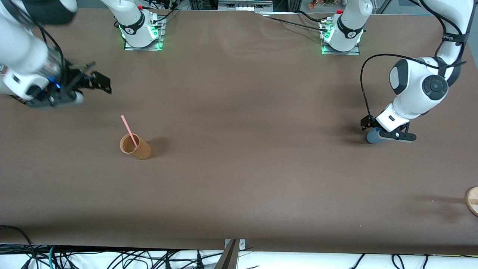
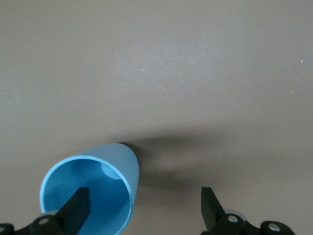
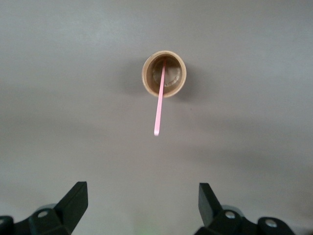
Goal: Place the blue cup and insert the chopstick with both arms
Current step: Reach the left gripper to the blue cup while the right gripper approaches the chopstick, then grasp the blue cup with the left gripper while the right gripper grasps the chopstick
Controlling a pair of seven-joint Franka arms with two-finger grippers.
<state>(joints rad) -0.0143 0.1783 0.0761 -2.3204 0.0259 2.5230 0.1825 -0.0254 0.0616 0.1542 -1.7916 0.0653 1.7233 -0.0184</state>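
Two spread pincers: our left gripper straddles the light, rigid blue cup's rim; the right gripper moves wide open, off the chopstick.

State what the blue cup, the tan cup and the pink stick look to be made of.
Blue cup: likely plastic; thin even wall, smooth satin inside with a soft sheen.
Tan cup: maybe cork, wood composite or card; matte, finely speckled tan wall, no gloss.
Pink stick: probably plastic; uniform bright pink, smooth, straight, though too thin to be sure.
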